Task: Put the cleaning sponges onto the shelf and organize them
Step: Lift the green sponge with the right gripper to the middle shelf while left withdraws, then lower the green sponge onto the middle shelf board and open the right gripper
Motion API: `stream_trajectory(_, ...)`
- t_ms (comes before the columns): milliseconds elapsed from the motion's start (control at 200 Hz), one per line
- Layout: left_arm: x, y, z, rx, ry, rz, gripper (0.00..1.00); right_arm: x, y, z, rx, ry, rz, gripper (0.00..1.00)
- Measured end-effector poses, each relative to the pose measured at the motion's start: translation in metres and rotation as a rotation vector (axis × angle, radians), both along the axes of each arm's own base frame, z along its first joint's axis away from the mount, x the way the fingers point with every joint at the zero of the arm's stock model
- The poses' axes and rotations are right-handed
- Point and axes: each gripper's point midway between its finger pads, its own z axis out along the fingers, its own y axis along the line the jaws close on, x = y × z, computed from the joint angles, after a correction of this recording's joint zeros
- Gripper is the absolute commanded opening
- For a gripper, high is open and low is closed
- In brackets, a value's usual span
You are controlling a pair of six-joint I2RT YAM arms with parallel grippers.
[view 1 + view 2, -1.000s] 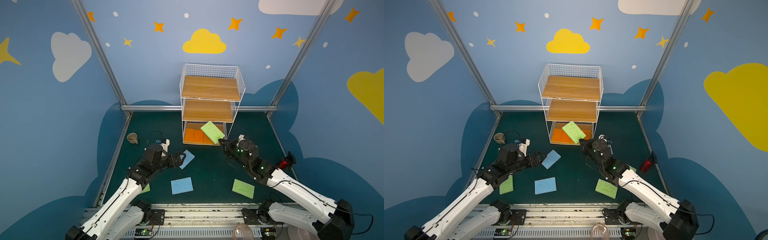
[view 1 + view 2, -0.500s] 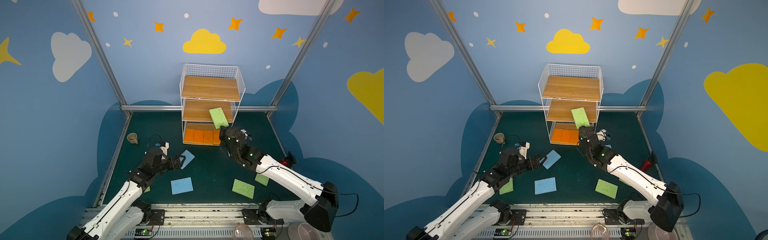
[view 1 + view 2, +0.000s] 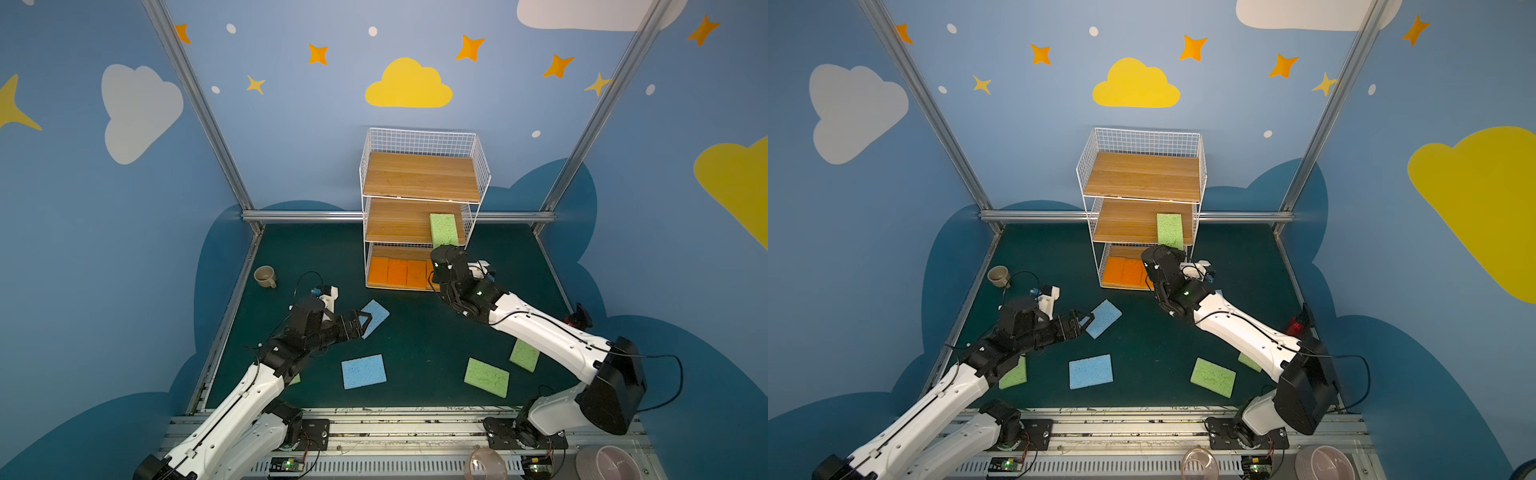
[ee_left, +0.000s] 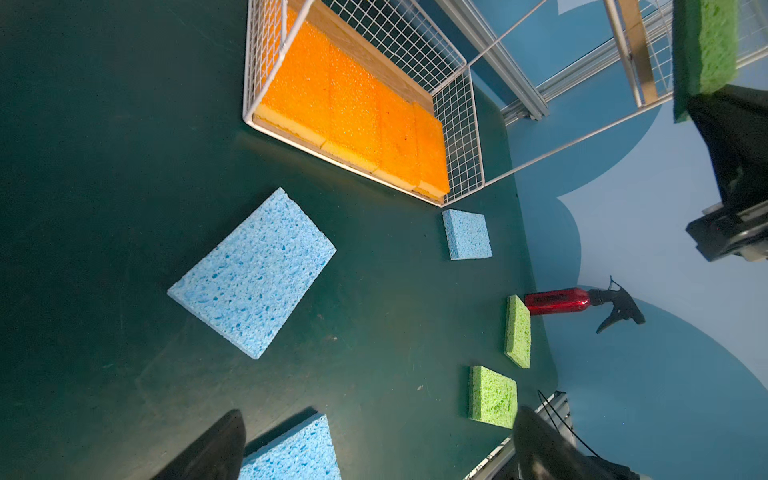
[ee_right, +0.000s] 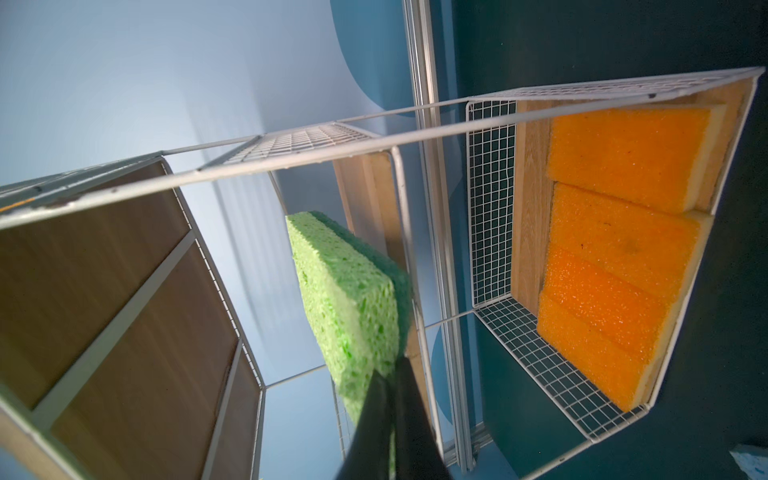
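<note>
The right gripper (image 3: pixel 443 248), clamped on a green sponge (image 3: pixel 444 227), holds it at the right of the shelf's (image 3: pixel 417 176) middle tier, apparently sorting colours above the orange sponges (image 3: pixel 397 272). The left gripper (image 3: pixel 365 325), spread wide, hovers by a blue sponge (image 3: pixel 378 313).

Honestly, no writing I can read anywhere here. The red spray bottle (image 4: pixel 557 302) shows dark marks, way too blurry.

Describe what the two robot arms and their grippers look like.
The left arm and right arm have white shells, black joints, thin black cables and a white camera block at the wrist. The left gripper and right gripper are black with tapered fingers.
</note>
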Motion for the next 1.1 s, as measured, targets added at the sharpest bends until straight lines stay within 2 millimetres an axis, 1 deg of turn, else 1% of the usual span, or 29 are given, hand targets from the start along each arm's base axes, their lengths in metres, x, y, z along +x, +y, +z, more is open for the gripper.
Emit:
stream_trajectory(105, -0.001, -0.001, 0.005, -0.001, 0.000, -0.011, 0.99, 0.003, -0.005, -0.001, -0.005, 0.001, -0.028, 0.00)
stream_trajectory(210, -0.002, -0.003, 0.008, -0.004, -0.002, -0.021, 0.99, 0.006, -0.011, 0.006, 0.007, -0.012, -0.055, 0.00)
stream_trajectory(370, -0.002, -0.004, 0.003, 0.000, 0.016, -0.032, 0.99, 0.014, -0.020, 0.012, 0.014, -0.023, -0.090, 0.00)
stream_trajectory(501, -0.002, -0.005, -0.001, 0.004, 0.034, -0.035, 0.99, 0.020, -0.025, 0.006, 0.005, -0.011, -0.105, 0.00)
stream_trajectory(661, -0.002, -0.006, -0.003, 0.005, 0.039, -0.038, 0.99, 0.027, -0.026, -0.003, -0.001, 0.007, -0.105, 0.00)
stream_trajectory(911, -0.001, -0.006, -0.003, 0.005, 0.040, -0.038, 0.99, 0.040, -0.026, -0.003, 0.051, -0.005, -0.084, 0.00)
stream_trajectory(1041, -0.001, -0.006, -0.003, 0.005, 0.040, -0.037, 0.99, 0.044, -0.024, -0.003, 0.066, -0.011, -0.078, 0.16)
stream_trajectory(1101, -0.001, -0.006, -0.003, 0.005, 0.040, -0.037, 0.99, 0.045, -0.023, -0.002, 0.069, -0.015, -0.072, 0.21)
